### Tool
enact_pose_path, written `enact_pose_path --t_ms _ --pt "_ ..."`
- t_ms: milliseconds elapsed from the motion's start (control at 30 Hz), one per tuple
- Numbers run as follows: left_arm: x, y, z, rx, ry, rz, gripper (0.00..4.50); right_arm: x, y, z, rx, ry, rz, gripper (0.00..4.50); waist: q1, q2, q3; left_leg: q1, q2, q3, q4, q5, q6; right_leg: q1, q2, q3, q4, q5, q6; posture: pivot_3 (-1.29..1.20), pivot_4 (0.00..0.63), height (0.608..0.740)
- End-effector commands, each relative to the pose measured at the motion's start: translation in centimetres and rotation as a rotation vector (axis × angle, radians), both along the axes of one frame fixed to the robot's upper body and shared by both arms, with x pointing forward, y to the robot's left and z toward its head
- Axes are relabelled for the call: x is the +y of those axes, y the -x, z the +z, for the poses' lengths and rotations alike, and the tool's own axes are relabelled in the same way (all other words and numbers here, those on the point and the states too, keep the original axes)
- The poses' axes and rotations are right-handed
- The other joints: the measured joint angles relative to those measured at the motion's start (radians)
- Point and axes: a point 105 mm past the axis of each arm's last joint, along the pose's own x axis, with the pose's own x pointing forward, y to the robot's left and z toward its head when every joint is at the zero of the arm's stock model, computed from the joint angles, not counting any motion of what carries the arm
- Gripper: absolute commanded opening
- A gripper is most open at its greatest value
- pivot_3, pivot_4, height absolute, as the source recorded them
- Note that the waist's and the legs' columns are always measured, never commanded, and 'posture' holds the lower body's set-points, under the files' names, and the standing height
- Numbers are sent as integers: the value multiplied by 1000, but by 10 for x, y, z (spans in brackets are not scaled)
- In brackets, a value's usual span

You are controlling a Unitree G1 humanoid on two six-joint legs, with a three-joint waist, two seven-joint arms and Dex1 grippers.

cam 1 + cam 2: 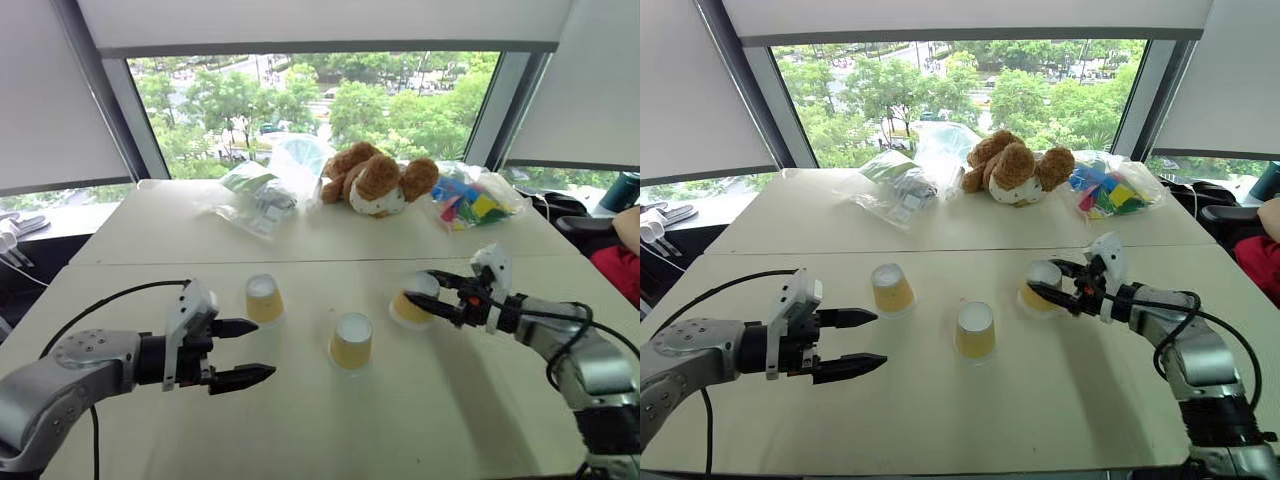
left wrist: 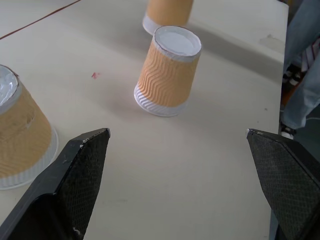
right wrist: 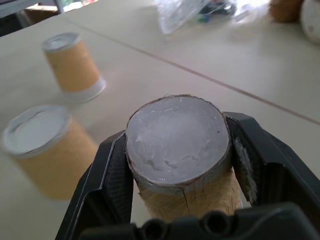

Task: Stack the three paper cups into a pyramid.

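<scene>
A: Start at the left. What is the left end effector (image 1: 243, 352) doing?

B: It hovers over the bench (image 1: 300, 430) with its fingers wide apart, holding nothing. Just past it the left cup (image 1: 264, 299) stands upside down, and the middle cup (image 1: 351, 340) stands the same way, a little nearer the robot.

A: And the third?

B: The right cup (image 1: 410, 304) is clamped between the fingers of the right end effector (image 1: 432, 293), tipped a little in the grip. In the right wrist view its wall is pinched and creased.

A: So which step is this?

B: I'd say the first pick: one cup gripped, none placed, no pyramid yet. The two free cups stand apart, so the gripped cup likely goes down beside the middle one to form a base before the left cup can sit across both bottoms.

A: Anything in the way?

B: Not between the cups. At the far side of the bench lie a clear plastic bag (image 1: 258, 200), a brown plush toy (image 1: 377, 180) and a bag of coloured blocks (image 1: 472, 201), well clear. A person sits at the right edge.
</scene>
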Motion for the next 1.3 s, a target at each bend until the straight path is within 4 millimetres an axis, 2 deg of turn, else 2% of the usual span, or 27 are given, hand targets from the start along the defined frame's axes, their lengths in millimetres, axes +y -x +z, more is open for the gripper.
enact_pose_path --t_ms 33,233,367,967,1100,1200,1267,1300 --pt "0 -1 6 -35 -5 -12 4500 12 14 13 -26 -5 91 2353 -2 0 0 0 0 0 0 0 0 0 0 0 0 0 0 0 150 740" --pt "0 -3 5 -37 -10 -19 4500 25 24 -6 22 64 190 2353 0 0 0 0 0 0 0 0 0 0 0 0 0 0 0 0 150 740" --pt "1 -1 6 -38 -15 -17 4500 30 24 -11 34 60 212 2353 1 0 0 0 0 0 0 0 0 0 0 0 0 0 0 0 150 740" --pt "-2 -1 6 -42 -5 -2 4500 34 10 -18 -14 92 220 2353 0 0 0 0 0 0 0 0 0 0 0 0 0 0 0 0 150 740" --pt "-1 -2 7 -44 -5 1 4500 35 11 -21 -2 87 224 4363 1 0 0 0 0 0 0 0 0 0 0 0 0 0 0 0 150 740" --pt "1 -5 7 -54 -8 17 4500 30 9 -19 -17 101 200 4448 0 0 0 0 0 0 0 0 0 0 0 0 0 0 0 0 150 740" --pt "5 -9 9 -68 -2 42 4500 26 8 -14 -35 108 182 4448 1 0 0 0 0 0 0 0 0 0 0 0 0 0 0 0 150 740" --pt "9 -13 10 -75 4 63 4500 24 9 -5 -54 97 168 4448 2 0 0 0 0 0 0 0 0 0 0 0 0 0 0 0 150 740"
